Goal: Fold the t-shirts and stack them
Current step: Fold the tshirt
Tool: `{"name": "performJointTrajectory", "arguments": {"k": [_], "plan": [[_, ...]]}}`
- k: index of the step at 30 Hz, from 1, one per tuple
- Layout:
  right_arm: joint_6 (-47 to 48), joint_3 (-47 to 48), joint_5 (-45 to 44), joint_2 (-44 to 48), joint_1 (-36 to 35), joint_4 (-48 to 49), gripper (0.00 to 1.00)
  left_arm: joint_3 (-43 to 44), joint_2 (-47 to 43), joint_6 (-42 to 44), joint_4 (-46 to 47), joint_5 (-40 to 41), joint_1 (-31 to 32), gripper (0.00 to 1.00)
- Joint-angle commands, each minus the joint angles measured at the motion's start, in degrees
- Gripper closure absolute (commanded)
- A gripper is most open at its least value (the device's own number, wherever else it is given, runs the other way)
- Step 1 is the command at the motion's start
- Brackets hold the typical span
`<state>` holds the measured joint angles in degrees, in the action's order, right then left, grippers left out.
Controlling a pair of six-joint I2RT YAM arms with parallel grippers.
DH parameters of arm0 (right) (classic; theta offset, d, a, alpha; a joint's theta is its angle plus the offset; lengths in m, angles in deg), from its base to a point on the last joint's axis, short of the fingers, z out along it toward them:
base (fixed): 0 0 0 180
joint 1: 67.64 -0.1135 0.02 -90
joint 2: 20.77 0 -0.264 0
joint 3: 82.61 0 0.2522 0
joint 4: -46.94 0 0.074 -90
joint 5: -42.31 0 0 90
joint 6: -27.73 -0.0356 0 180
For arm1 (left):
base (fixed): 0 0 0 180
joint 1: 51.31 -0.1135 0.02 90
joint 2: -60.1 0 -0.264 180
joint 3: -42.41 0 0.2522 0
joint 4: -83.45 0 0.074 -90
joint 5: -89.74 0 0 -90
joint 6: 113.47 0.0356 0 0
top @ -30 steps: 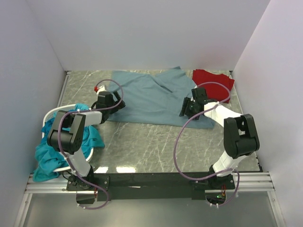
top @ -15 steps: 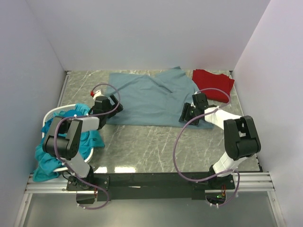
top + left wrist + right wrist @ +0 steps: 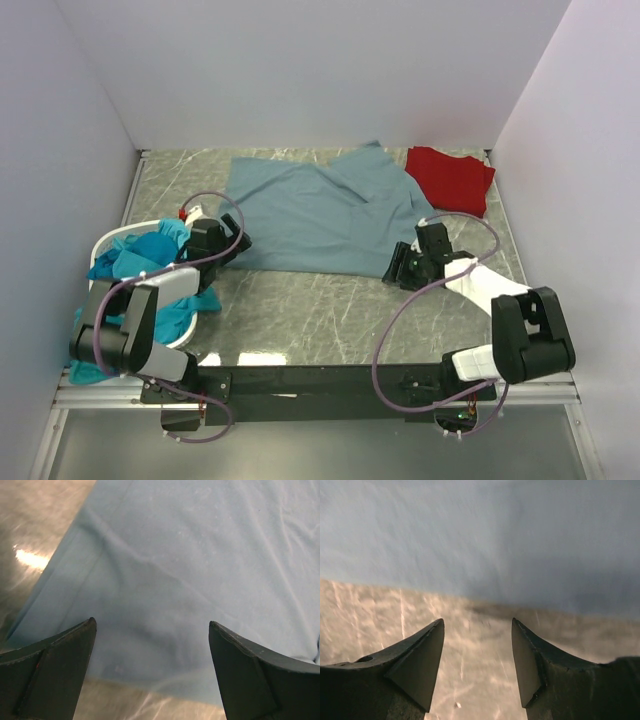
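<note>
Both arms have drawn nearward: left gripper (image 3: 152,622) gapes wide, right gripper (image 3: 477,621) half-spread, both empty at the slate-blue t-shirt's (image 3: 310,210) near edge.

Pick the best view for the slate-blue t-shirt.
Top external: the whole slate-blue t-shirt shows, spread out. Left wrist shows only its near corner; right wrist only a blurred strip along its near hem.
</note>
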<state>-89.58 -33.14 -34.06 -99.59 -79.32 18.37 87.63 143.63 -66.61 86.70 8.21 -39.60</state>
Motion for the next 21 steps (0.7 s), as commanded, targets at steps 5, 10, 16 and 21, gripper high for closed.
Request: {"name": "performJointTrajectory", "arguments": {"k": [5, 10, 16, 21], "plan": [[0.2, 1.2, -0.7, 8.5, 0.2, -9.0, 0.37, -1.0, -9.3, 0.1, -3.5, 4.3, 0.4, 0.01], [1.6, 7.5, -1.5, 10.3, 0.2, -9.5, 0.36, 2.7, -7.1, 3.0, -0.6, 1.4, 3.5, 0.0], [1.5, 14.0, -1.0, 1.5, 0.1, -2.8, 0.36, 8.0, 2.4, 4.0, 3.3, -2.1, 5.8, 0.01], [1.3, 19.7, -0.6, -8.7, 0.1, -0.8, 0.37, 11.2, 10.1, 4.0, 4.7, -3.3, 5.8, 0.01]]}}
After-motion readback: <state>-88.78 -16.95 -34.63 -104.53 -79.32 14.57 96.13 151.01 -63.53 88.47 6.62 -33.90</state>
